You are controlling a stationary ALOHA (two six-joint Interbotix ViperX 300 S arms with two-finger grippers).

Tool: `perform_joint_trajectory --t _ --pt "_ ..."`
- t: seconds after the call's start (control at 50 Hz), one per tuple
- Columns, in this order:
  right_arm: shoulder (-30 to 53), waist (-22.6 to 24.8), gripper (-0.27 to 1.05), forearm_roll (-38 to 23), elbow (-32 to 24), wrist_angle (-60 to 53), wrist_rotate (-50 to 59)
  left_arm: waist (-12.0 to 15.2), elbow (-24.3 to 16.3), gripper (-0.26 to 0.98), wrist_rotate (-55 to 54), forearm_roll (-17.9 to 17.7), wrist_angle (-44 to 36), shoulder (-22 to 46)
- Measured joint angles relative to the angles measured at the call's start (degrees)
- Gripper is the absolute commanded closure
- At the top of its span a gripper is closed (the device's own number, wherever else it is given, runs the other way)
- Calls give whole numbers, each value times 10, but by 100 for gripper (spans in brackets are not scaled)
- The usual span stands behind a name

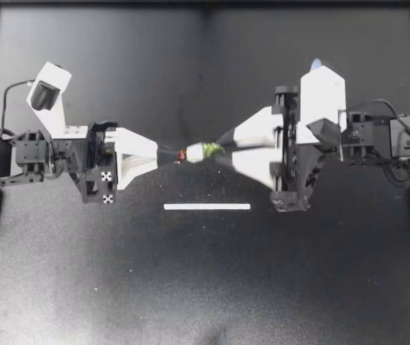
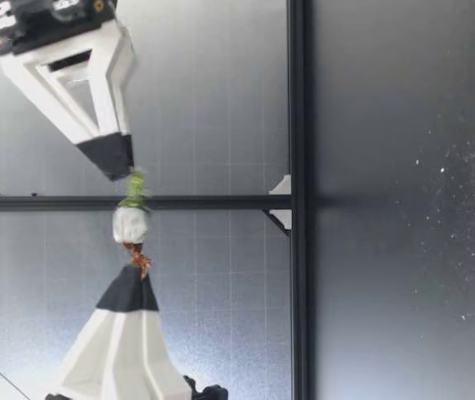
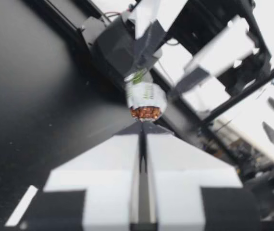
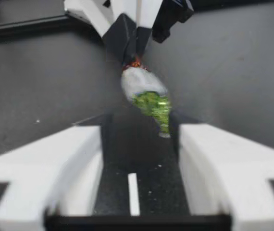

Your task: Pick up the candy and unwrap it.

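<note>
You have the black table (image 1: 205,287) beneath both arms. The left gripper (image 1: 167,156) reaches in from the left, its fingers pinched tight on the orange twisted end of the candy (image 1: 196,152). The right gripper (image 1: 223,149) faces it from the right with its fingers spread apart. The candy's green twist sits between them, closer to one finger. You can see the candy held in the air over mid-table, on the far side of the white strip (image 1: 206,207).

My left tool (image 1: 167,156) and right tool (image 1: 219,149) have white wedge-shaped fingers (image 1: 137,154) with black tips. A black cable (image 1: 4,108) loops off the left arm, which carries two square markers (image 1: 106,176).
</note>
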Motion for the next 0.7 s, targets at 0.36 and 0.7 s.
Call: perform_joint_trajectory --t 0.36,0.7 --pt "-29 0 22 -57 32 -56 -247 0 -4 88 -156 -25 -5 0" --pt "11 0 22 51 14 -167 -512 0 -30 88 -307 -64 -8 10"
